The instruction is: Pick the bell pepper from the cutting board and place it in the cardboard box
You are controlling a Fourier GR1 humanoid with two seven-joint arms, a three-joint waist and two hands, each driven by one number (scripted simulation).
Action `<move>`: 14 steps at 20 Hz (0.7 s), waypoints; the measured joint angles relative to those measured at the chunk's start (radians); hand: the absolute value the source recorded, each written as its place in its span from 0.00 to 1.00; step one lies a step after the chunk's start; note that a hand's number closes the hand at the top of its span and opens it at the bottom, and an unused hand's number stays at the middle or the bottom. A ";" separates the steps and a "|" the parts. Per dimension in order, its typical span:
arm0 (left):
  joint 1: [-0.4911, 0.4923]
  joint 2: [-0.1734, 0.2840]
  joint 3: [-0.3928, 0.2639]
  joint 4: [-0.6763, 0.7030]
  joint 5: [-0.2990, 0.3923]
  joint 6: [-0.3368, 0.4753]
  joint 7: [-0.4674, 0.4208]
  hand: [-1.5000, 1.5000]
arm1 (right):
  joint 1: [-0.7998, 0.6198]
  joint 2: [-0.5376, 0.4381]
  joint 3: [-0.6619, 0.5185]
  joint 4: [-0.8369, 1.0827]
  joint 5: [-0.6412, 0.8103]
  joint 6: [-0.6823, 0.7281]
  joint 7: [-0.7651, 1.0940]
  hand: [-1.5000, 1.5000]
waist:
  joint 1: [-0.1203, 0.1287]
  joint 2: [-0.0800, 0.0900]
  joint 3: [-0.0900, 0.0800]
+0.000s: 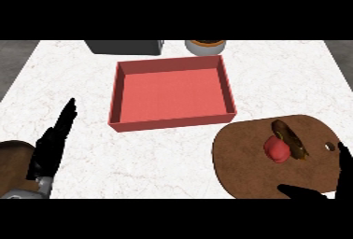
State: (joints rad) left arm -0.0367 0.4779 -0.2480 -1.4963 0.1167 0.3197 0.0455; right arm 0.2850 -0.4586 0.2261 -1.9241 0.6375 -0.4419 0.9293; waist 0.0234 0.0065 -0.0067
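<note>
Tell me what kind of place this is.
Likely a kitchen counter: pale marbled top, a brown cutting board carrying a red bell pepper, and a red box beside it.

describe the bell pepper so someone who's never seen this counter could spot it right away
Start at the round dark brown cutting board at the counter's right, just below the red cardboard box. Near the board's middle lies the bell pepper, a small red lump. The long dark brown object touching its right side is the only other thing there.

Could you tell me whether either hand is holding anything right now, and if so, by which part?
Nothing is held. The bell pepper lies on the cutting board; the right hand is open beside it, the left hand open, apart.
</note>
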 measured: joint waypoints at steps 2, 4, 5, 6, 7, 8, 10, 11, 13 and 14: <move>0.002 -0.009 -0.004 -0.006 -0.011 0.007 0.011 0.50 | -0.054 0.017 0.019 -0.032 0.051 0.066 0.101 0.00 | -0.004 -0.002 0.002; 0.001 -0.023 -0.002 0.012 -0.020 0.008 -0.004 0.50 | -0.120 0.050 0.033 -0.022 0.100 0.112 0.153 0.00 | -0.006 -0.003 0.003; 0.017 -0.023 -0.002 -0.003 -0.022 0.007 -0.002 0.50 | -0.134 0.067 0.039 -0.019 0.121 0.127 0.169 0.00 | -0.007 -0.004 0.003; 0.027 -0.016 0.006 -0.013 -0.016 -0.004 -0.001 0.50 | -0.148 0.074 0.037 -0.030 0.134 0.148 0.187 0.00 | -0.009 -0.005 0.004; 0.024 -0.028 0.002 -0.008 -0.023 0.001 -0.001 0.50 | -0.166 0.081 0.029 -0.021 0.137 0.164 0.197 0.00 | -0.011 -0.005 0.004; 0.018 -0.021 0.014 -0.006 -0.020 -0.006 0.003 0.50 | -0.173 0.099 0.039 -0.023 0.157 0.179 0.210 0.00 | -0.013 -0.005 0.004; 0.024 -0.029 0.011 -0.024 -0.032 0.002 0.017 0.50 | -0.193 0.128 0.041 -0.010 0.182 0.205 0.227 0.00 | -0.014 -0.006 0.005; 0.032 -0.028 0.014 -0.032 -0.031 -0.004 0.014 0.50 | -0.208 0.145 0.040 0.006 0.191 0.216 0.230 0.00 | -0.014 -0.006 0.005; 0.031 -0.031 0.028 -0.030 -0.029 -0.010 0.016 0.50 | -0.206 0.158 0.025 0.001 0.193 0.235 0.232 0.00 | -0.017 -0.006 0.006; 0.042 -0.037 0.023 -0.041 -0.038 -0.004 0.019 0.50 | -0.221 0.175 0.021 0.022 0.204 0.240 0.232 0.00 | -0.016 -0.007 0.006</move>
State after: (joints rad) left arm 0.0051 0.4409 -0.2245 -1.5371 0.0787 0.3160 0.0647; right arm 0.0635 -0.2833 0.2467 -1.9024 0.8411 -0.2022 1.1609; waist 0.0070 0.0000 -0.0010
